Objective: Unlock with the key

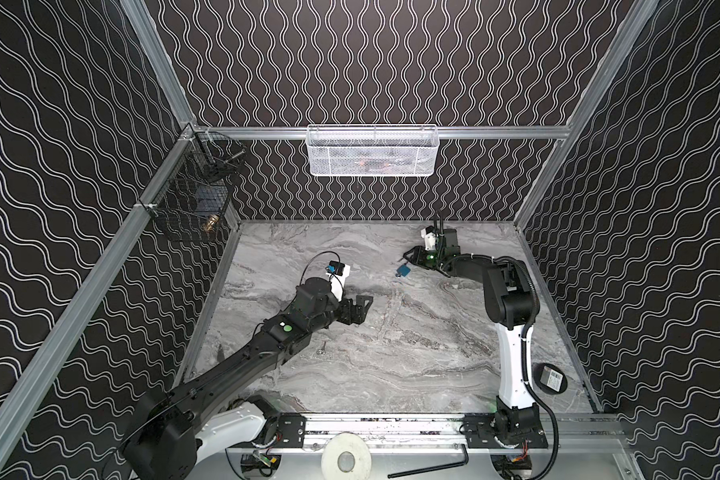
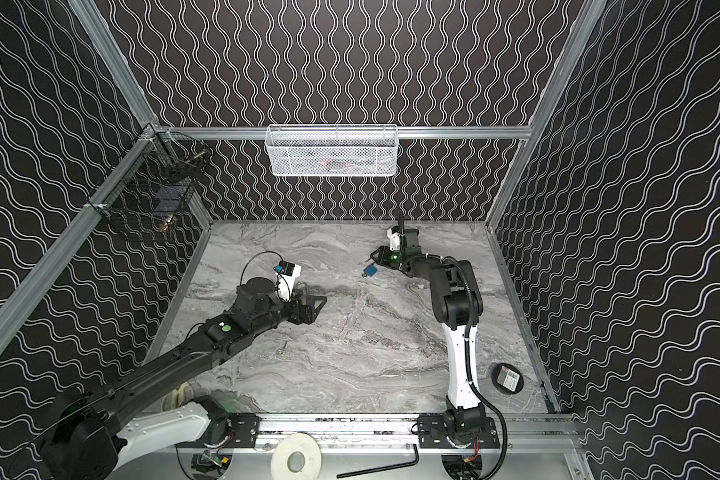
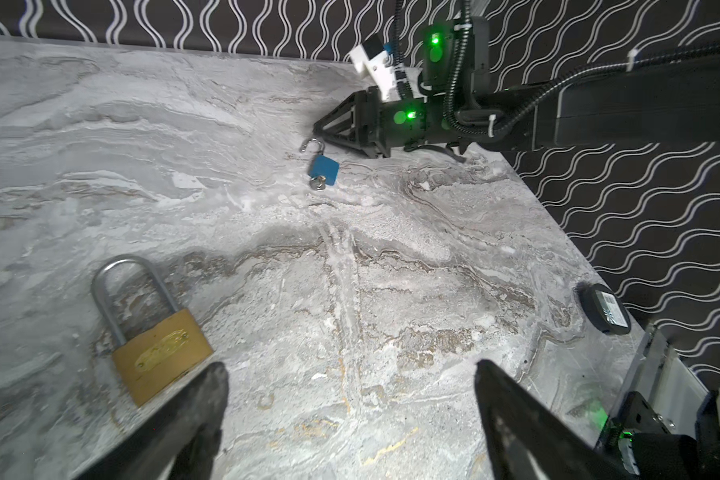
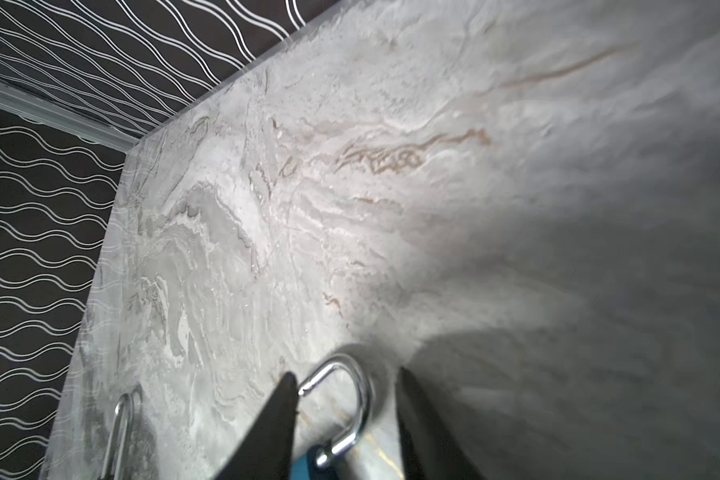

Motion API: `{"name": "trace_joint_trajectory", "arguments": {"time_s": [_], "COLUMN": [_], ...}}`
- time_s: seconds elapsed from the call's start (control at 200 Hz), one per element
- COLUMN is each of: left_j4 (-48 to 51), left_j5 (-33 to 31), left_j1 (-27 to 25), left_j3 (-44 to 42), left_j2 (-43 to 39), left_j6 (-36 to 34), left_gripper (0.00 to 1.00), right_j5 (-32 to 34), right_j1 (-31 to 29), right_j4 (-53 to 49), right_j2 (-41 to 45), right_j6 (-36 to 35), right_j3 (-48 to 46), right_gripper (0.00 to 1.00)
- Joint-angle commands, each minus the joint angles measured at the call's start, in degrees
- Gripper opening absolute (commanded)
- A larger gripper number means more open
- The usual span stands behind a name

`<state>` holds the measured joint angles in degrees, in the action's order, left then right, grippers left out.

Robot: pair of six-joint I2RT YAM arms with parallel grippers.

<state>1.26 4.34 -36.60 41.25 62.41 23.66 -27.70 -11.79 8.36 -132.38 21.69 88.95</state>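
A small blue padlock [image 1: 403, 272] [image 2: 370, 271] [image 3: 324, 168] lies at the back right of the marble table, and its silver shackle [image 4: 350, 399] is swung open. A key [image 3: 317, 183] sticks in its underside. My right gripper [image 1: 408, 258] [image 4: 346, 374] is low over the table with its jaws apart on either side of the shackle, gripping nothing. A brass padlock [image 3: 159, 349] with its shackle shut lies on the table well below my left gripper [image 1: 360, 307] [image 3: 350, 368], which is wide open and empty. A small loose key [image 1: 321, 349] [image 2: 281, 350] lies on the table beside the left arm.
A white mesh basket [image 1: 371, 151] hangs on the back rail and a black wire basket [image 1: 192, 195] on the left rail. A black round puck [image 1: 551, 378] lies at the front right. A tape roll [image 1: 346, 457] and a hex key [image 1: 429, 465] lie on the front ledge.
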Motion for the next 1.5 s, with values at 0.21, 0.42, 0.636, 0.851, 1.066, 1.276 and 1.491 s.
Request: {"name": "trace_joint_trajectory", "arguments": {"time_s": [0.21, 0.42, 0.636, 0.851, 1.066, 1.276, 1.491], "left_j4": [20.5, 44.3, 60.7, 64.9, 69.1, 76.2, 80.8], "left_j5": [-7.9, -15.2, -16.3, -19.1, -20.6, -28.2, -31.3], "left_j1": [0.1, 0.1, 0.2, 0.3, 0.3, 0.3, 0.3], "left_j3": [5.6, 14.3, 16.6, 9.9, 11.7, 22.8, 31.0], "left_j2": [-3.0, -2.8, -7.0, -20.2, -24.3, -27.1, -25.9], "left_j6": [2.8, 14.4, 23.7, 32.6, 34.3, 34.2, 30.1], "left_gripper": [0.99, 0.99, 0.99, 0.99, 0.99, 0.97, 0.97], "right_j5": [5.8, 12.3, 19.5, 19.5, 20.2, 19.7, 27.4], "right_j1": [0.0, -8.4, -28.0, -42.9, -49.8, -52.1, -54.1], "right_j4": [4.3, 5.2, -3.6, -6.8, -14.1, -30.3, -33.0], "right_j2": [13.9, 34.1, 47.7, 41.6, 31.5, 18.3, 12.6], "right_j6": [-2.8, -4.5, -4.4, -6.8, -12.4, -6.3, 10.0], "right_j3": [-10.0, -28.6, -39.9, -38.7, -25.4, -6.3, 0.6], "right_gripper": [0.74, 0.83, 0.8, 0.73, 0.63, 0.63, 0.57]}}
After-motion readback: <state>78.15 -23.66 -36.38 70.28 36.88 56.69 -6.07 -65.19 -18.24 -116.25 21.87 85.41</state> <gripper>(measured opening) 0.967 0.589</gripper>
